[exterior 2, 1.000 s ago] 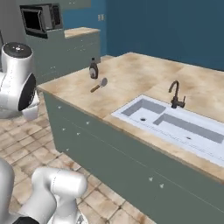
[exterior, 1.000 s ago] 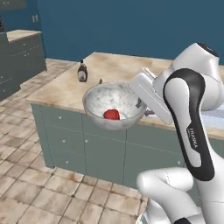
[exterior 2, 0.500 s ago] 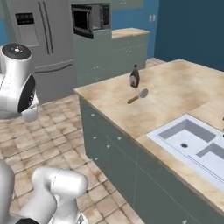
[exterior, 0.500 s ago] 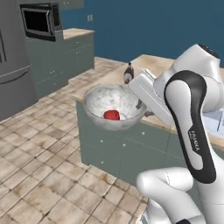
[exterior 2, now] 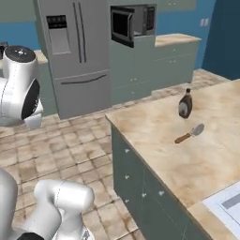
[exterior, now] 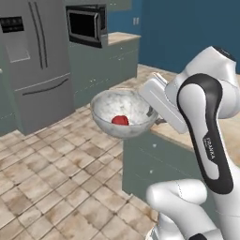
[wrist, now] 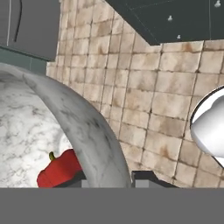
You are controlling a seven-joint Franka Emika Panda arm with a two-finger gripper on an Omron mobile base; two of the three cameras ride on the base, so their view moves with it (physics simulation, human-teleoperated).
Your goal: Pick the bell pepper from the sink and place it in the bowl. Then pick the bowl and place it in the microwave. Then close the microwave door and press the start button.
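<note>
Left base view: tan stone-look worktop [exterior: 220,133] on a dark green cabinet island, tiled beige floor [exterior: 42,187], deep blue walls. Grey fridge [exterior: 33,61] stands at the left, and beside it the microwave [exterior: 86,26] sits built in above green cabinets with its door open toward the room.

Claw [exterior: 154,112] is clamped on the rim of the bowl [exterior: 123,112], which hangs in the air over the floor, just off the island's edge. Bell pepper [exterior: 120,120] lies inside the bowl, near the bottom.

Hand view: the marble bowl wall [wrist: 87,131] runs between the two fingertips [wrist: 148,177], one inside and one outside, so the grip is on the rim. Pepper [wrist: 59,168] rests in the bowl next to the inner finger, green stem up.

Right base view: on the worktop [exterior 2: 164,140] a dark sauce bottle [exterior 2: 185,104] stands upright, with a wooden-handled pizza cutter lying just beside it. A corner of the sink [exterior 2: 225,204] shows at the lower right. Fridge [exterior 2: 75,51] and microwave [exterior 2: 133,23] stand across open floor, well apart from the island. Nothing stands on the floor between bowl and microwave.
</note>
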